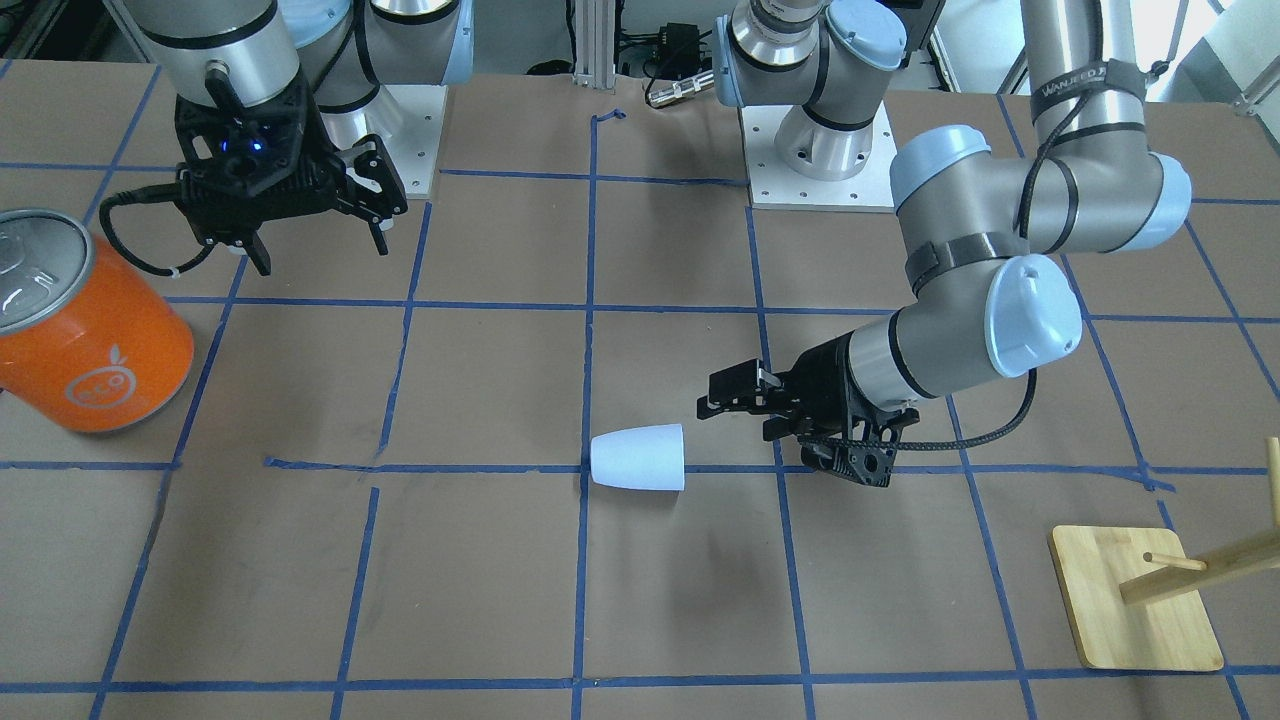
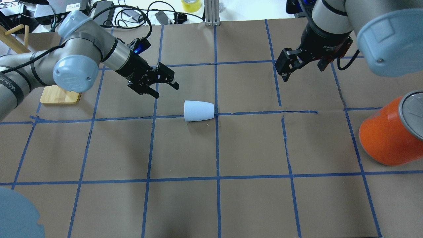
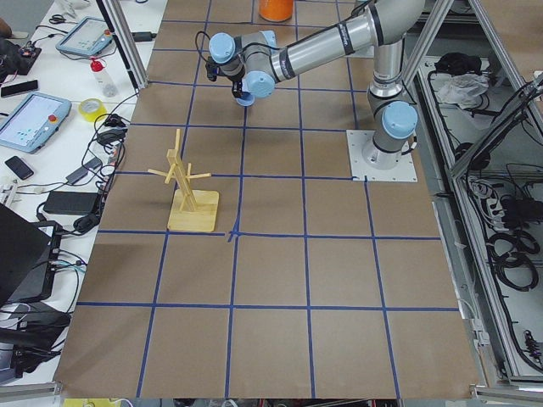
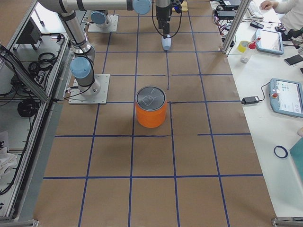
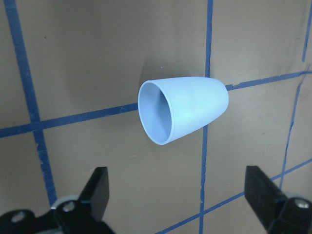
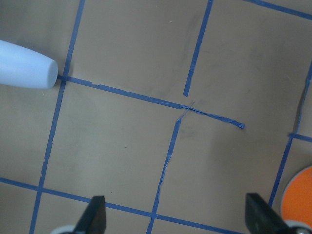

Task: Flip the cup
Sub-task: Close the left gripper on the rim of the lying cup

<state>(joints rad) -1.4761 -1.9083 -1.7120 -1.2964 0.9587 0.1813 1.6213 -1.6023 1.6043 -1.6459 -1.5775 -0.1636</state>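
The pale lavender-blue cup (image 2: pixel 199 110) lies on its side on the brown table, across a blue tape line near the middle. It also shows in the front view (image 1: pixel 638 458). Its wider rim faces my left gripper (image 2: pixel 166 91), which is open and empty a short way from the rim. In the left wrist view the cup's mouth (image 5: pixel 183 109) shows ahead of the spread left gripper (image 5: pixel 178 195). My right gripper (image 2: pixel 302 72) is open and empty, held above the table well away from the cup. The right wrist view shows only the cup's closed end (image 6: pixel 24 70).
A large orange can (image 2: pixel 390 135) with a silver top stands at the robot's right side, also seen in the front view (image 1: pixel 90 330). A wooden peg stand (image 2: pixel 59 96) sits behind the left arm. Blue tape lines grid the table.
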